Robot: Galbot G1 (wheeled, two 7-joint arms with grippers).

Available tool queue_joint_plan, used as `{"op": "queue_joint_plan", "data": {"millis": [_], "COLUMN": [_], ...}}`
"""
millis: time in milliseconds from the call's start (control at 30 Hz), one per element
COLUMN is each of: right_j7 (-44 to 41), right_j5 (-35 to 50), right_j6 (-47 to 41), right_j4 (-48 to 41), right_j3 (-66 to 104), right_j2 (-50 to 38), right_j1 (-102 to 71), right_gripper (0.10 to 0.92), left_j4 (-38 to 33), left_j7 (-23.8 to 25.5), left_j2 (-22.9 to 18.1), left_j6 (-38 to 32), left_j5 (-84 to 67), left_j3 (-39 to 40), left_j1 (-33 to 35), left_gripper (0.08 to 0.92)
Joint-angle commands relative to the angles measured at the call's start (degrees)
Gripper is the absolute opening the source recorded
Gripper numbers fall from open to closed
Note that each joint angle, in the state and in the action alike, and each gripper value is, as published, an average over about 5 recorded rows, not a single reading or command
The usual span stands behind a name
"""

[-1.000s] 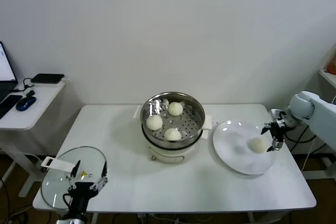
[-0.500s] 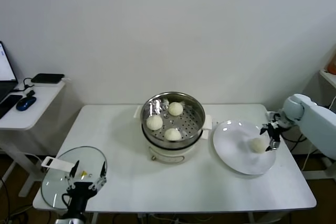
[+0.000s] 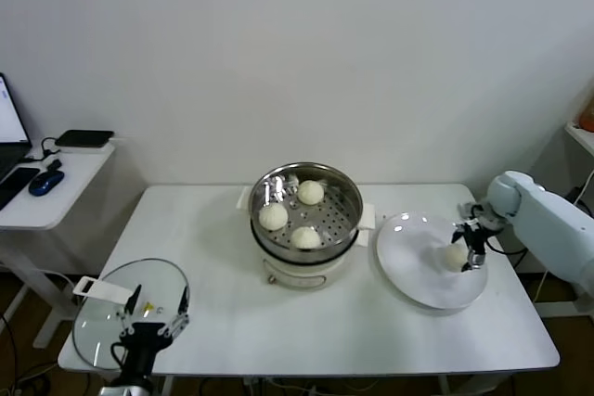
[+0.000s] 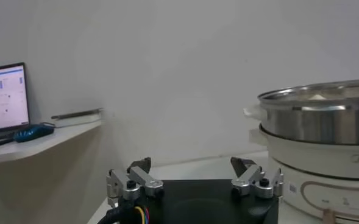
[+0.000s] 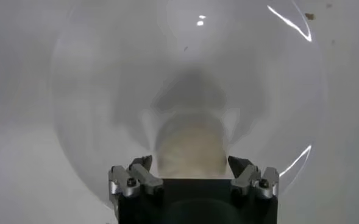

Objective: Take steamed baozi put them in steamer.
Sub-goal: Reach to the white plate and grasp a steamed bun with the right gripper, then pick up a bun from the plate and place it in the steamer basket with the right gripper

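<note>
right tool (image 5: 191,172) stands wide around the last baozi (image 3: 455,255) on the plate (image 3: 408,271), beside the steamer (image 3: 306,210), ready to grip; left tool (image 4: 194,179) idles wide.

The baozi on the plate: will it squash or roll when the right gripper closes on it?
The baozi looks soft and doughy, so it likely dents under a hard squeeze. Round on the smooth plate, it may roll if nudged off-centre. The open right gripper straddles it, which should limit that.
</note>
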Motion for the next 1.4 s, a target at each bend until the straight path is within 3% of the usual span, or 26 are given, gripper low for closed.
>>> {"op": "queue_joint_plan", "data": {"millis": [33,367,867,1400], "right_j7": [-0.23,-0.42,-0.34,-0.06], "right_j5": [-1.17,-1.4,-0.01,18.92], "right_j6": [0.23,0.04,-0.22,-6.3], "right_j4": [-1.87,-1.94,-0.95,10.58], "right_j3": [0.8,1.38,1.21,-19.42], "right_j2": [1.34,1.2,0.59,-2.58], "right_j1": [-0.5,-0.46,0.53,21.92], "right_gripper": [0.823,0.817,0.669,0.671], "left_j4": [0.06,0.06,0.05,-0.67], "left_j7": [0.0,-0.02,-0.06,-0.34], "left_j2": [0.09,0.04,-0.03,-0.12], "left_j6": [0.01,-0.07,-0.19,-0.35], "left_j5": [-0.04,-0.01,0.05,0.02], "left_j3": [-0.1,-0.05,-0.07,0.08], "left_j1": [-0.05,0.14,0.27,0.24], "left_gripper": [0.823,0.823,0.823,0.823]}}
